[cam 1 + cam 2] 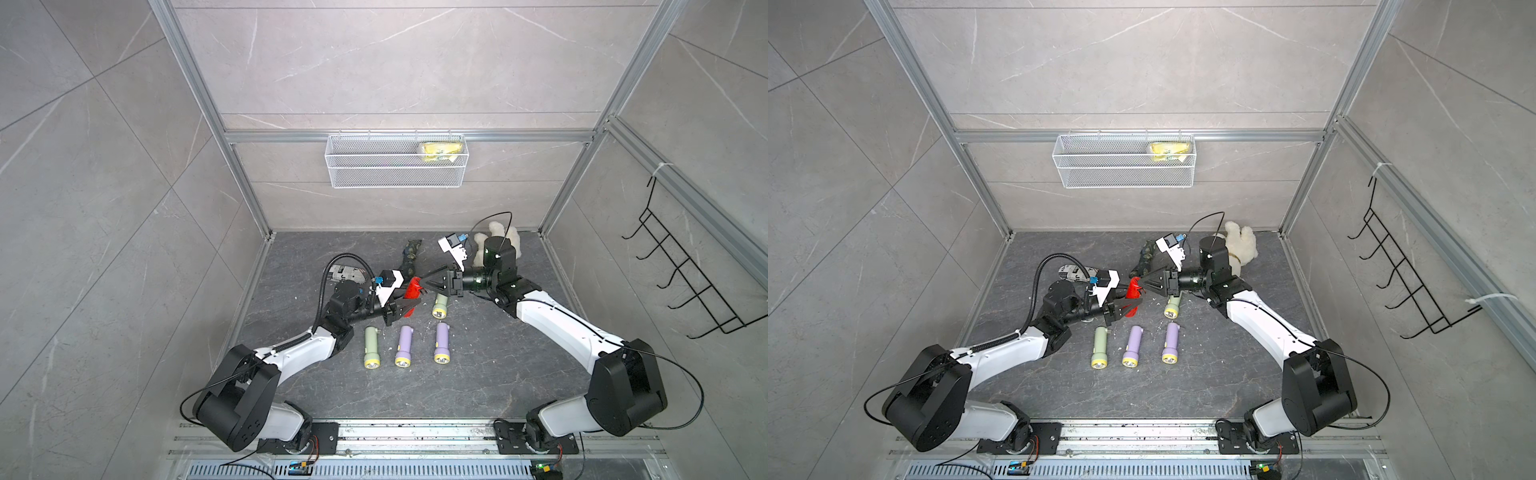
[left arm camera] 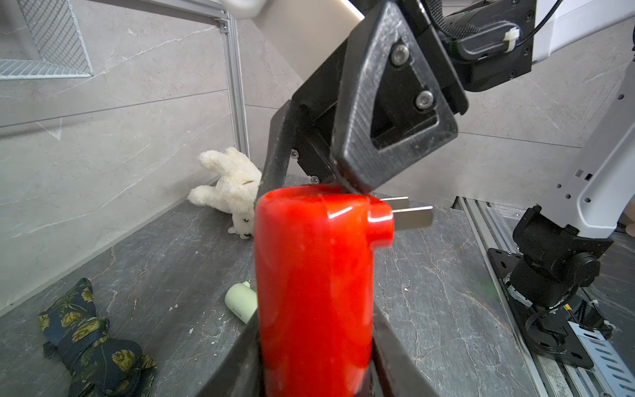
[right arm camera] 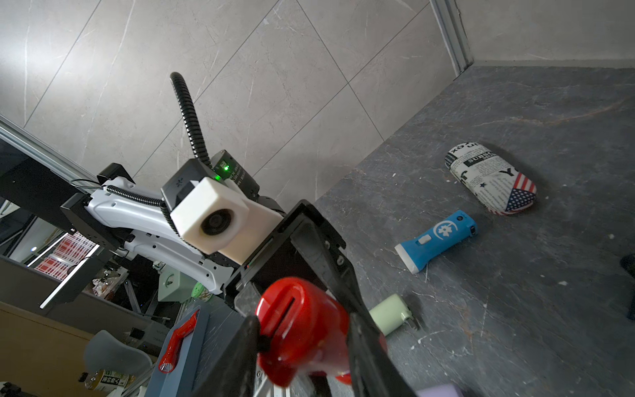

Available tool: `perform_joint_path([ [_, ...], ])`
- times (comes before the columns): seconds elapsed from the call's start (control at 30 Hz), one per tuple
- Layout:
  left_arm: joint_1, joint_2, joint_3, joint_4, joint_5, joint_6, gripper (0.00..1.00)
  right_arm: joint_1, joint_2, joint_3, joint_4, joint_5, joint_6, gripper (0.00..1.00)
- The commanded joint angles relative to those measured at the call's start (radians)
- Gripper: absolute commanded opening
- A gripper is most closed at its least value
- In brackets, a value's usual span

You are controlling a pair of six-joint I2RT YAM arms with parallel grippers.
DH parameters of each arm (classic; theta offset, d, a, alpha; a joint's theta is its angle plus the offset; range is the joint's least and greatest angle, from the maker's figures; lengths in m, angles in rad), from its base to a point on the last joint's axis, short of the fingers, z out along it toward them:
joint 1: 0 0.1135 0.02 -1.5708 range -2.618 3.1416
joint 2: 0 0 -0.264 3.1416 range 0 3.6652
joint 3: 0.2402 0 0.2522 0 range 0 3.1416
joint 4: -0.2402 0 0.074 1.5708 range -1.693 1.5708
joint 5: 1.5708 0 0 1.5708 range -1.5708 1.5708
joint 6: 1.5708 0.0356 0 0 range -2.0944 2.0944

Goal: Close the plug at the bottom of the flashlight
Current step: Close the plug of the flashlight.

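Above the bench (image 1: 478, 374), our left end effector (image 2: 314, 357) clamps the red flashlight (image 2: 312, 275), plug prongs (image 2: 409, 214) still out. Our right end effector (image 3: 304, 323) straddles that end; we cannot tell whether it grips.

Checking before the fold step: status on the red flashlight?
Left gripper shut on red flashlight. Right gripper jaws straddle its plug end, grip unclear. Plug prongs folded out, not closed. Nothing in the way.

We take this for a robot lab: tiled walls (image 1: 374, 62) in an aluminium frame (image 1: 291, 136), arms (image 1: 552, 320) on a rail (image 1: 415, 434).
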Motion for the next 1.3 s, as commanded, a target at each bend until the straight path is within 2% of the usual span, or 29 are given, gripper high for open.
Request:
perform_joint_path([
  [0.0,-0.004,-0.033,0.051,0.044,0.020,0.026,0.00,0.003,0.005,-0.018,0.037,-0.014,0.021,0.43],
  [0.17,-0.004,-0.028,0.057,0.054,0.020,0.026,0.00,0.004,-0.002,-0.029,0.054,-0.018,0.024,0.37],
  [0.33,-0.004,-0.027,0.058,0.083,0.031,0.016,0.00,0.024,0.003,-0.040,0.066,-0.008,0.023,0.35],
  [0.5,-0.015,-0.039,0.064,0.091,0.055,0.020,0.00,0.040,0.018,-0.052,0.104,-0.013,0.036,0.24],
  [0.6,-0.026,-0.053,0.073,0.068,0.068,0.037,0.00,0.049,0.022,-0.051,0.107,-0.008,0.031,0.24],
  [0.7,-0.037,-0.062,0.086,0.034,0.081,0.056,0.00,0.056,0.030,-0.039,0.075,0.004,0.007,0.26],
  [0.83,-0.040,-0.065,0.092,0.011,0.102,0.056,0.00,0.066,0.020,-0.030,0.015,0.014,-0.038,0.35],
  [1.03,-0.038,-0.068,0.098,0.001,0.140,0.041,0.00,0.066,0.002,-0.005,-0.124,0.018,-0.134,0.40],
  [1.27,-0.037,-0.074,0.088,0.005,0.142,0.045,0.00,0.065,-0.054,-0.020,-0.128,-0.017,-0.117,0.46],
])
